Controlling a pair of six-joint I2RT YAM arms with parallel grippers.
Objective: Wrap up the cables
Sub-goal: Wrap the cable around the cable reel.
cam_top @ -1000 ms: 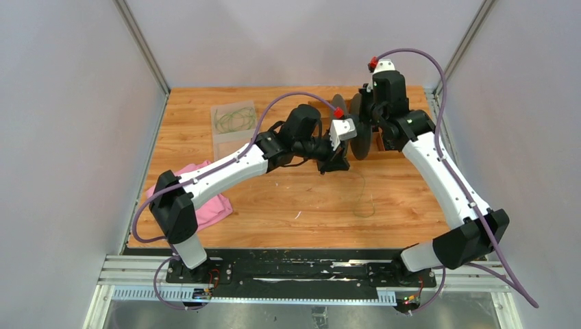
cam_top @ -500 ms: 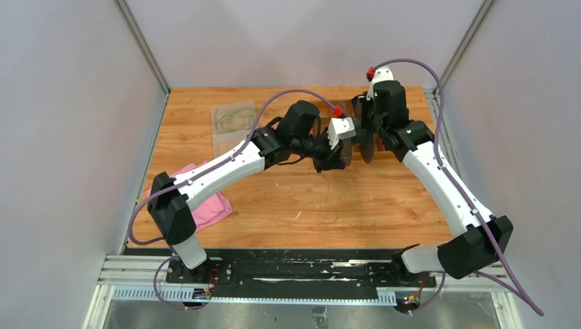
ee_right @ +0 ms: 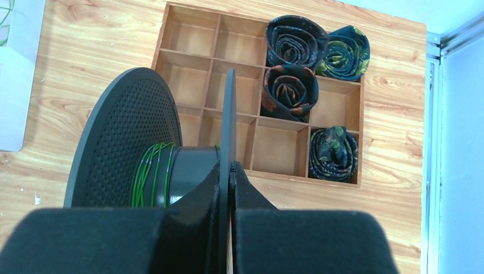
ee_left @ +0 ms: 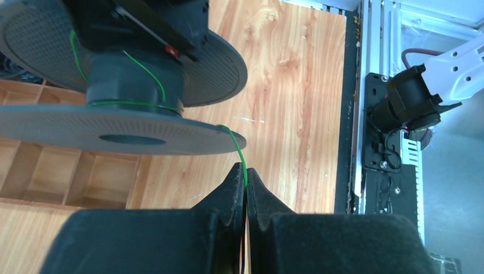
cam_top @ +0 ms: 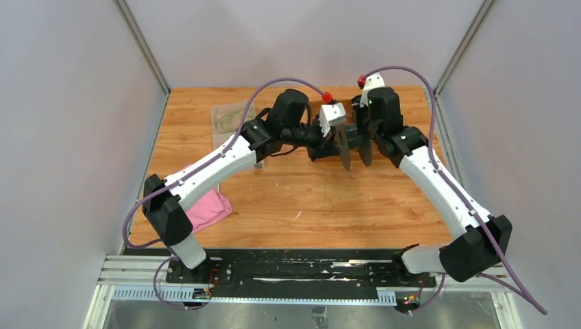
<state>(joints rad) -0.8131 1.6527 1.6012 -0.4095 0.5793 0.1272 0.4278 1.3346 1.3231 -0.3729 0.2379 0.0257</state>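
Note:
A big black spool [cam_top: 353,142] hangs above the table's back middle. My right gripper [ee_right: 230,168] is shut on the thin edge of one spool flange [ee_right: 229,114]. Several turns of thin green cable [ee_right: 151,171] lie around the hub. My left gripper [ee_left: 245,177] is shut on the same cable [ee_left: 235,142], just below the rim of the spool [ee_left: 131,128]. From the fingertips the strand runs up over the flange edge to the hub. In the top view the left gripper [cam_top: 326,147] sits right beside the spool. A faint loose strand [cam_top: 329,201] trails on the wood below.
A wooden divided tray [ee_right: 200,74] holds several rolled dark ties [ee_right: 294,91] under and behind the spool. A clear bag with a coil of green cable [cam_top: 226,120] lies at the back left. A pink cloth [cam_top: 209,209] lies at the near left.
Both grippers and the spool have shifted only a little. The left gripper has swung up beside the spool. The loose strand on the table has grown shorter and moved left.

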